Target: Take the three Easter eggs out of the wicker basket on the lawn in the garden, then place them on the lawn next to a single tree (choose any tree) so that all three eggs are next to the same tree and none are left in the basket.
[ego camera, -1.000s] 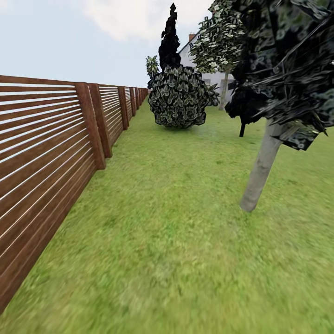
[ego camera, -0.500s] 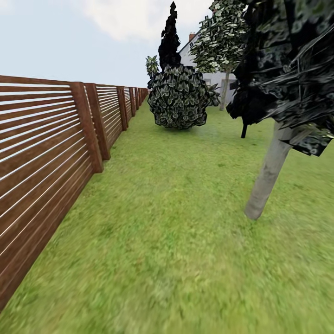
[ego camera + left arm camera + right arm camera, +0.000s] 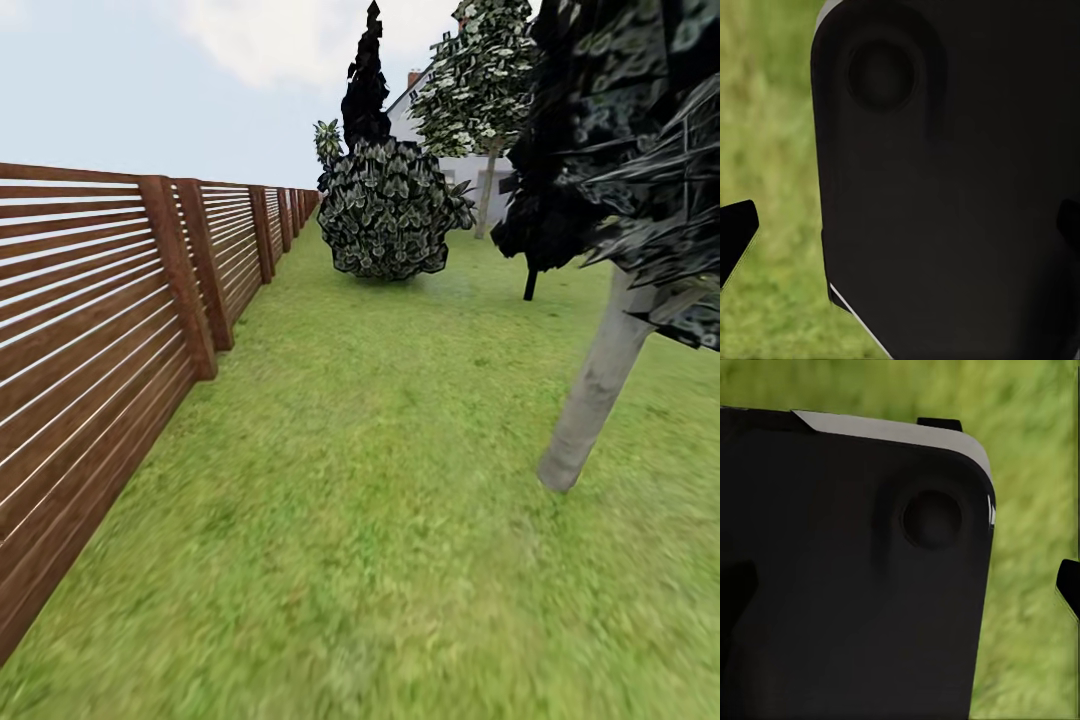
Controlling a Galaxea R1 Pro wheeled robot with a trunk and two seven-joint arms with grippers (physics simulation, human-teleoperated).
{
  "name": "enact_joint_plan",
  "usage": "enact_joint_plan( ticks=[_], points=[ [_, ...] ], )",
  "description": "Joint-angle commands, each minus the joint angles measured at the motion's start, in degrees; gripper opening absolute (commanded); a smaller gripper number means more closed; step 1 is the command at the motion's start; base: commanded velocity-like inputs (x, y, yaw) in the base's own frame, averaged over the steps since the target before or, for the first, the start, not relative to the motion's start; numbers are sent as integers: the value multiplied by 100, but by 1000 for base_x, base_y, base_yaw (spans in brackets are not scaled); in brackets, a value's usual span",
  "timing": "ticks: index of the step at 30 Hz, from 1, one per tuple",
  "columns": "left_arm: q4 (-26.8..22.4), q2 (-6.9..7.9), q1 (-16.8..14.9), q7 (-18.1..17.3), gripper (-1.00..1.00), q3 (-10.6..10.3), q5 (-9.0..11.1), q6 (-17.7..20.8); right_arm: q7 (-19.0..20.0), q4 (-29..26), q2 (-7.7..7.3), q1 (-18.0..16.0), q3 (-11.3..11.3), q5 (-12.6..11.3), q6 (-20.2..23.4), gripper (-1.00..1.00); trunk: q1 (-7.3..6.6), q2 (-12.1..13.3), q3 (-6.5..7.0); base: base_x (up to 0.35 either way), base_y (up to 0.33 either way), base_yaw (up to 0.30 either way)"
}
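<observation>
The Easter eggs and the wicker basket are out of view. The lawn stretches ahead in the head view. A dark-leaved tree stands at the right on a slanting pale grey trunk. In the left wrist view, my left gripper is open, with one black fingertip at each edge of the picture. A black part of the robot's body lies behind it, over grass. My right gripper is also open and holds nothing, one fingertip showing over the grass.
A brown slatted wooden fence runs along the left side. A round dark bush with a tall dark conifer behind it stands far ahead. Beyond are a light-leaved tree and a white house.
The camera has moved forward along the fence. The slanting trunk now sits lower and further right in the picture, and the fence posts further left.
</observation>
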Motion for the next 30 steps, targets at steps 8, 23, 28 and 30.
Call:
enact_joint_plan(
  ticks=[8,23,28,30],
  points=[
    [-11,-1,3,-5,100,4,6,-1,4,5,-2,-3,-2,33,-17,100,4,-2,-4,339,0,0],
    [-11,0,4,-5,100,4,13,-1,0,-4,0,-3,-11,25,-24,100,4,-2,-4,339,0,0],
    [-11,-1,3,-5,100,4,15,-1,-1,-4,-6,-3,-15,24,-25,100,4,-2,-4,339,0,0],
    [-11,-1,6,-5,100,4,15,-1,-1,-4,-8,-3,-18,24,-24,100,4,-2,-4,339,0,0]
  ],
)
